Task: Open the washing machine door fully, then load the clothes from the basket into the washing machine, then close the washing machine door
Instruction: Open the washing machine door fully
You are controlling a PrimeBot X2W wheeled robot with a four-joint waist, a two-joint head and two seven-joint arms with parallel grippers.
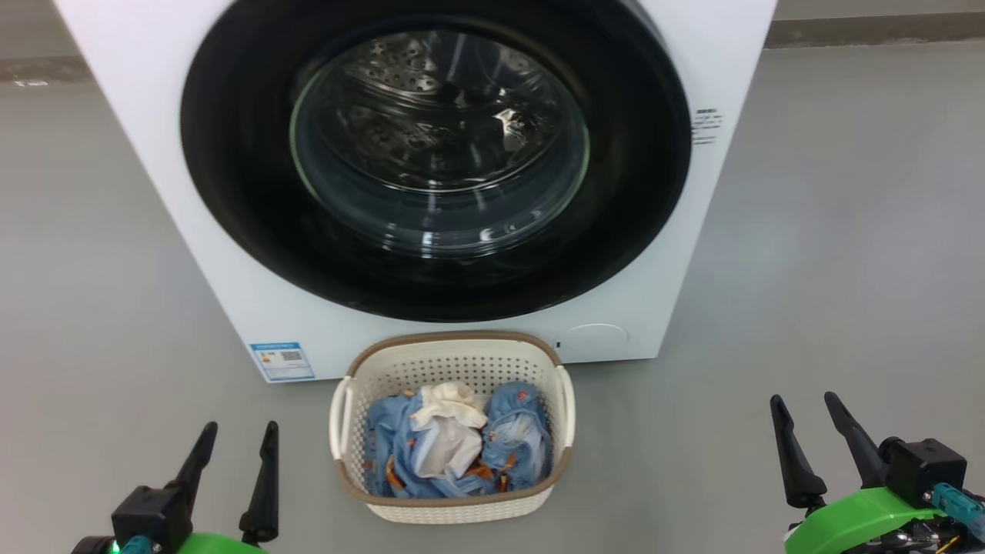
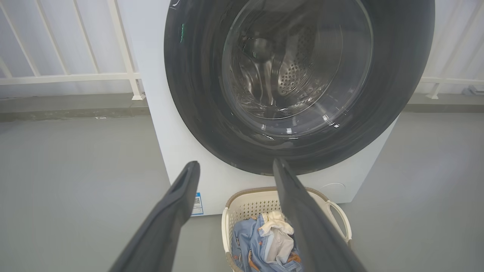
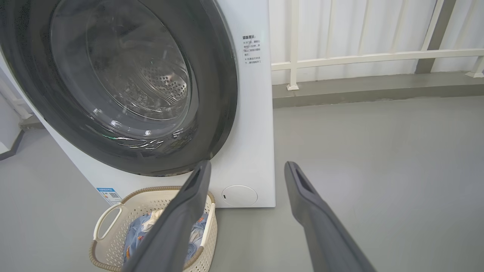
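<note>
A bare grey floor (image 1: 846,231) runs back to a white railing (image 3: 378,56). On it the washing machine (image 1: 138,115) stands at 12 o'clock, the washing machine door (image 1: 231,154) shut flush. The left tool (image 1: 240,428) at 7 o'clock and the right tool (image 1: 803,400) at 5 o'clock both gape wide, holding nothing. No handle can be made out, so probing the black rim for a catch, then pulling in one smooth arc, seems wisest. The basket (image 1: 454,338), with the clothes (image 1: 454,438) inside, sits at 6 o'clock just below the door and may crowd a low reach.

white washing machine (image 1: 192,231), cream basket (image 1: 454,362)
</note>
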